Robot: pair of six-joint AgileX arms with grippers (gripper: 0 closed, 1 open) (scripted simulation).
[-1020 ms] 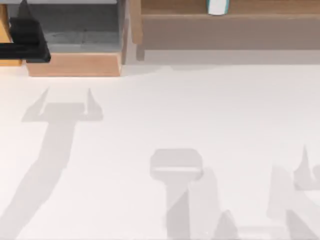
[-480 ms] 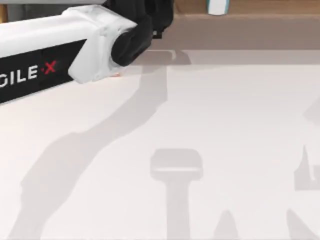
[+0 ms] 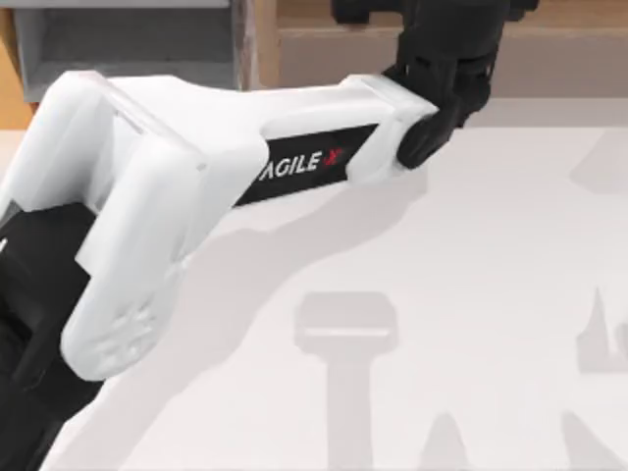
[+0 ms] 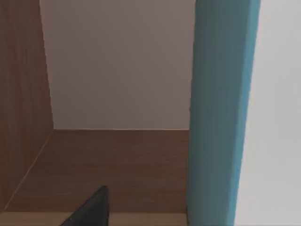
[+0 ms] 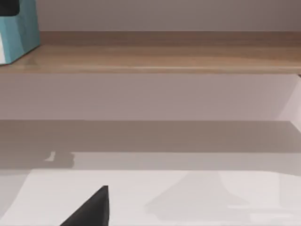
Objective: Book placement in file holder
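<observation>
teal-blue book (image 4: 221, 113) standing upright on brown wooden shelf (image 4: 117, 165), white page edge alongside. grey-walled file holder (image 3: 128, 44) at top left, front hidden by left arm (image 3: 196, 167). left gripper (image 3: 446, 39) over shelf, finger state cannot be told.

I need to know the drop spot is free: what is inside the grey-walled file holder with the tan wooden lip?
The visible part of the grey-walled file holder shows bare grey floor. My left arm's white link covers its front, so that part cannot be checked.

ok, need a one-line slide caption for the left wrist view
Left wrist camera at the brown wooden shelf: the teal book stands upright on it, close ahead of a dark fingertip.
</observation>
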